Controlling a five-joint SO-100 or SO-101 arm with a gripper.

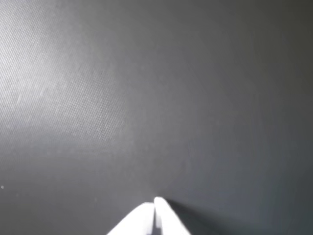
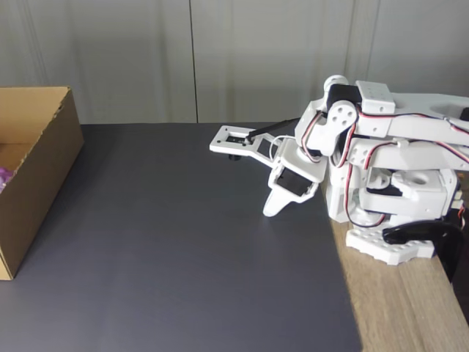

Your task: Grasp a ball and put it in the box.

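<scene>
The gripper (image 1: pixel 155 201) is pointing, fingertips pressed together, at the bare dark mat (image 1: pixel 146 98) in the wrist view, while the fixed view is showing the ball (image 2: pixel 4 178) lying inside the box (image 2: pixel 40 172) at left.

A dark grey mat (image 2: pixel 176 242) covers most of the table, and to its right in the fixed view a strip of pale wood tabletop (image 2: pixel 399 308) lies under the robot's base, widening toward the lower edge. Behind the mat stands a plain light grey wall (image 2: pixel 132 59), split by thin vertical seams, one dark line just left of centre and fainter ones further right. Light is soft and even in the fixed view, while in the wrist view the mat (image 1: pixel 73 98) shows a fine woven texture with a pale sheen toward the upper left.
</scene>
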